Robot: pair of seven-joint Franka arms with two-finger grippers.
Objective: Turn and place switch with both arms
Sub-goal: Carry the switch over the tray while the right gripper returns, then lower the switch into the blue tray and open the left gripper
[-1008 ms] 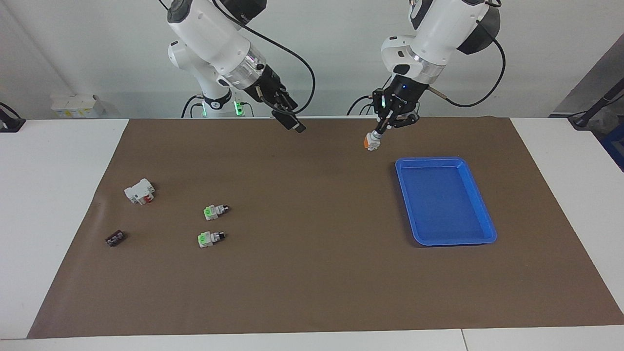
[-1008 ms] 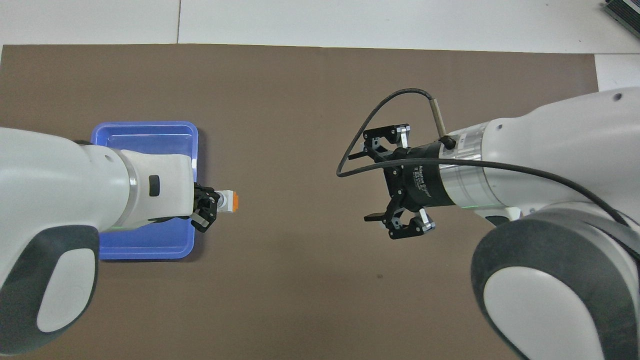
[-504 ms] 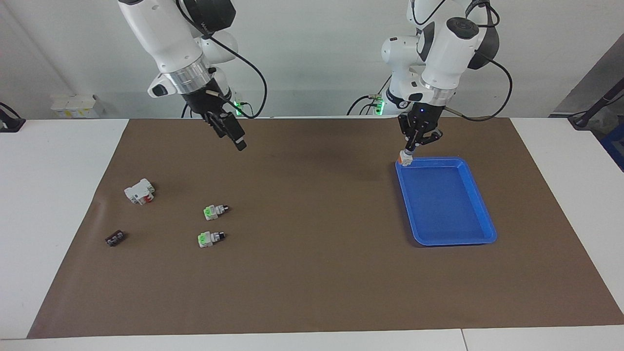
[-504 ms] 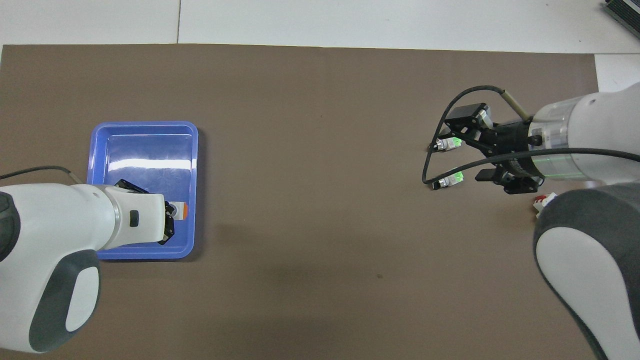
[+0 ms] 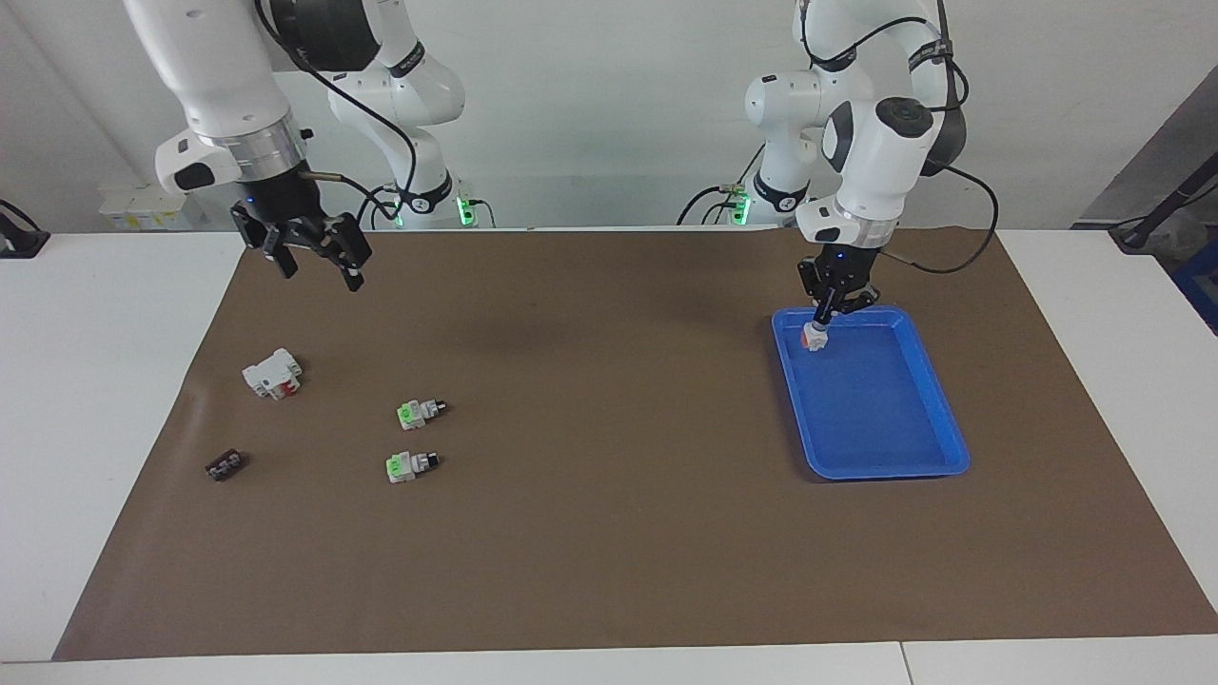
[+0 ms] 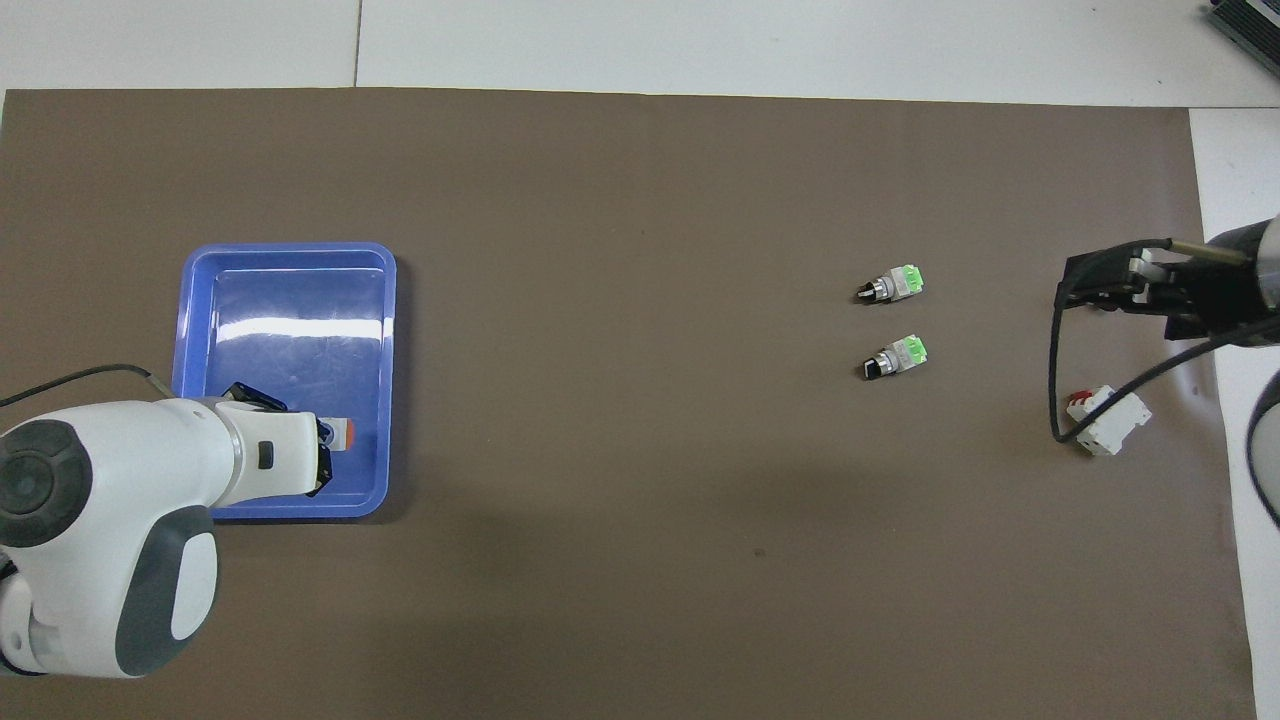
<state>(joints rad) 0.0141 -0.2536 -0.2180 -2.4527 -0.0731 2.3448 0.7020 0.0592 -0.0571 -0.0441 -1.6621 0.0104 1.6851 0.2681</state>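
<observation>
Orange-ended switch (image 5: 814,336) in left pincer (image 5: 824,319), over blue tray (image 5: 937,395)

the left arm (image 5: 880,143) comes down from its base with the forearm near vertical, wrist pointing straight down, and the left gripper (image 5: 824,322) has its fingertips pinched together on the switch (image 5: 814,336), hanging low with that block at its tips. the right arm (image 5: 214,67) stands tall at its own end of the table, forearm upright and silver wrist ring level, and the right gripper (image 5: 319,266) hangs high in the air with its two fingers spread wide and nothing between them.
</observation>
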